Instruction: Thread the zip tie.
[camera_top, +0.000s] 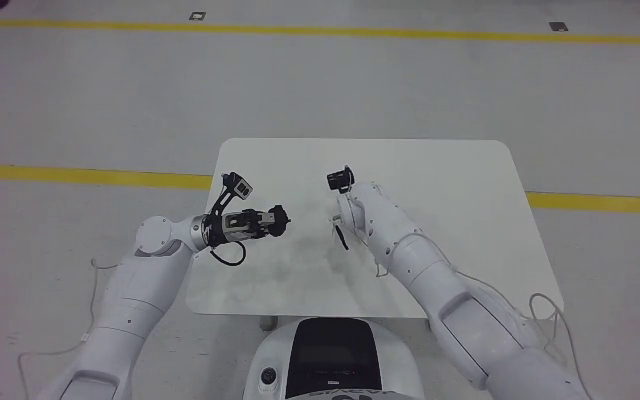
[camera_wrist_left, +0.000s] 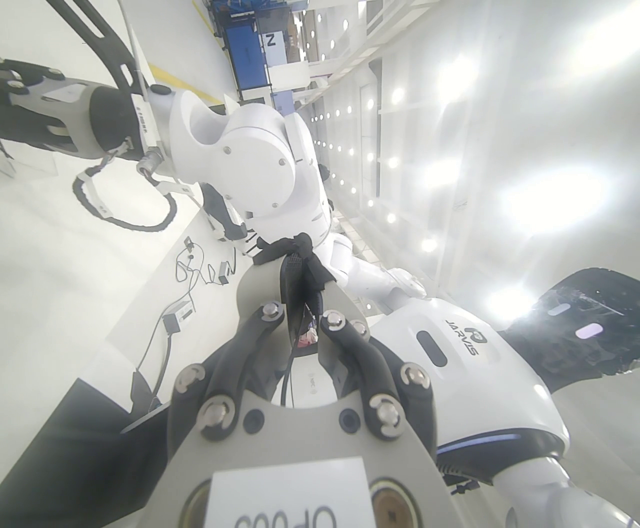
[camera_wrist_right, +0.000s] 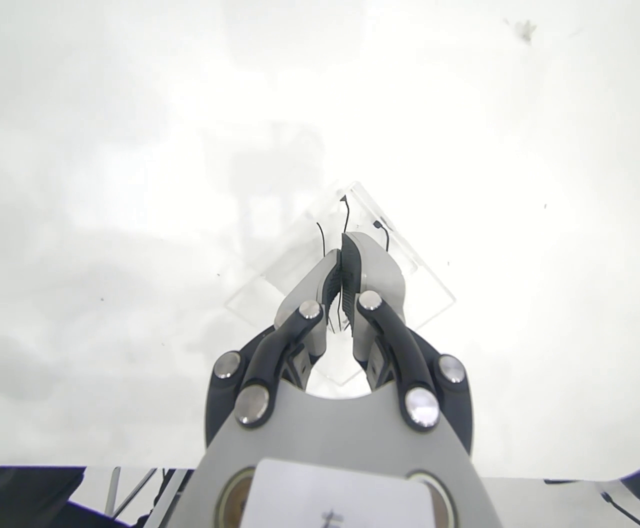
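Zip tie sits half hidden in right gripper.

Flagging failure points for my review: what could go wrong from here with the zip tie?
1. The right claw pinches the thin zip tie between its pads, so it could slip or twist out.
2. In the clear tray just below lie spare ties; one might snag.

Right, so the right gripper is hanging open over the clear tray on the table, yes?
Not open. The right wrist view shows the right gripper shut on a thin black zip tie. The rest holds: it is over the clear tray on the table.
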